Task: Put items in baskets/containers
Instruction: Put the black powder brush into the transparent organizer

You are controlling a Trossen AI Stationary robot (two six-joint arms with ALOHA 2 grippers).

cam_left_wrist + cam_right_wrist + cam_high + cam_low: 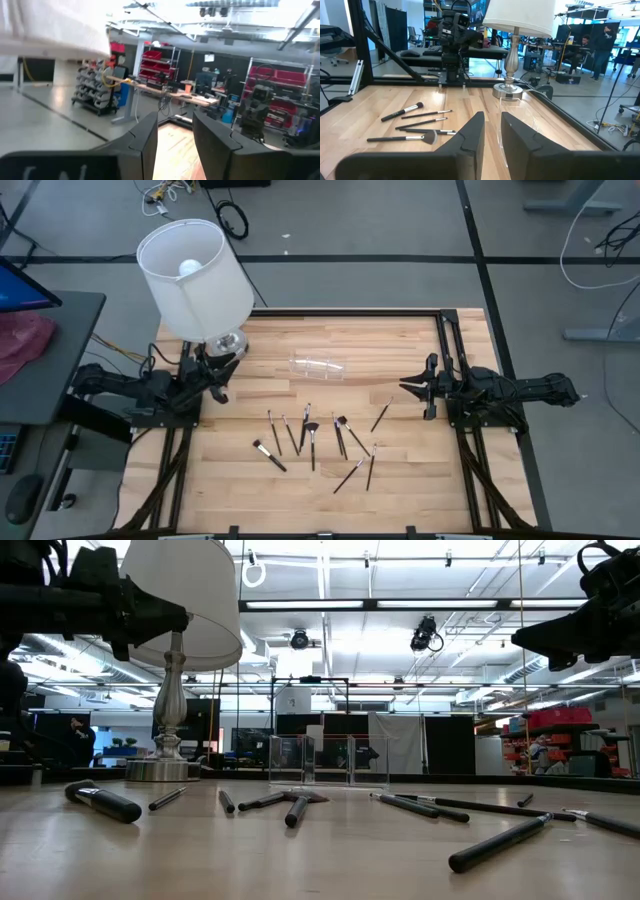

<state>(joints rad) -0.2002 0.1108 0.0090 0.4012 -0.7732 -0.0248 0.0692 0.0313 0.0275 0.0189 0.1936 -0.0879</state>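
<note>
Several thin dark-handled makeup brushes (310, 435) lie flat and scattered on the wooden table's near middle; they also show in the low view (290, 808) and the right wrist view (415, 122). The clear low container (316, 366) rests on the table beyond them, toward the far edge (328, 762). My left gripper (222, 385) hovers at the table's left side beside the lamp base, open and holding nothing (175, 137). My right gripper (403, 387) hovers at the right side and points level toward the container. A narrow gap shows between its fingers (492, 131), with nothing in it.
A tall lamp with a white shade (195, 270) stands on a silver base (228, 340) at the table's far left corner, close to my left gripper. Black frame rails (445, 340) run along the table's edges. Bare wood lies between the container and the brushes.
</note>
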